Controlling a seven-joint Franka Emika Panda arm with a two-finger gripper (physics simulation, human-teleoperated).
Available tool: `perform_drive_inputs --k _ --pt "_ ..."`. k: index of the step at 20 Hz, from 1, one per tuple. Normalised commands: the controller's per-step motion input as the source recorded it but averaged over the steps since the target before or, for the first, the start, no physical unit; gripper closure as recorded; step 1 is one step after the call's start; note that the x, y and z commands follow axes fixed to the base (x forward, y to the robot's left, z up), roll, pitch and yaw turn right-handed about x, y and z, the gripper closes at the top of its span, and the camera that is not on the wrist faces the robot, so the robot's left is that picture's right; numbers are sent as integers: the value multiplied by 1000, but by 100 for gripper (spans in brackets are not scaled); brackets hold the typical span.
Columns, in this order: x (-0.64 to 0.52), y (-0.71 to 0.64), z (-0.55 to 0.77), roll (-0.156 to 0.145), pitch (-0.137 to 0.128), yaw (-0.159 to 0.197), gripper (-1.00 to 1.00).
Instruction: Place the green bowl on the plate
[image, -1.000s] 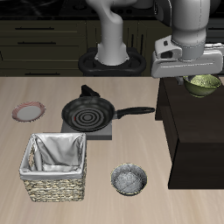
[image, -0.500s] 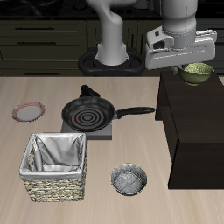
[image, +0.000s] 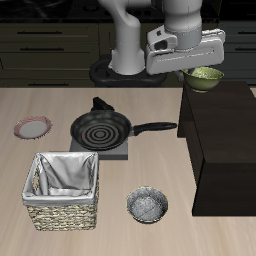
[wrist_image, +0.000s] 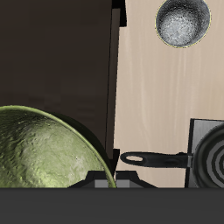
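The green bowl (image: 205, 77) hangs in my gripper (image: 203, 70), lifted high above the dark cabinet's back edge. It is olive-green with a speckled yellowish-green inside, which fills much of the wrist view (wrist_image: 44, 149). My gripper is shut on the bowl's rim; its fingers are mostly hidden behind the hand. The plate (image: 33, 127), white with a pinkish-red rim, lies flat on the table at the far side from the bowl, beside the stove.
A black frying pan (image: 101, 129) sits on a small stove (image: 122, 152) mid-table, handle toward the dark cabinet (image: 222, 140). A wicker basket (image: 65, 190) with cloth lining and a grey-silver patterned bowl (image: 147, 206) stand near the front edge.
My gripper has risen with the green bowl and moved sideways from above the cabinet toward the table's middle.
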Motion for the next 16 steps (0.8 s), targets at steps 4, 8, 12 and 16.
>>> perform_drive_inputs --k 4,8,12,16 --pt "-137 -329 -61 12 10 23 100" --pt "-198 -392 16 -33 -40 12 100" --pt "-171 -460 -36 -79 -43 48 100" --pt "-113 -417 -68 -104 -35 44 100"
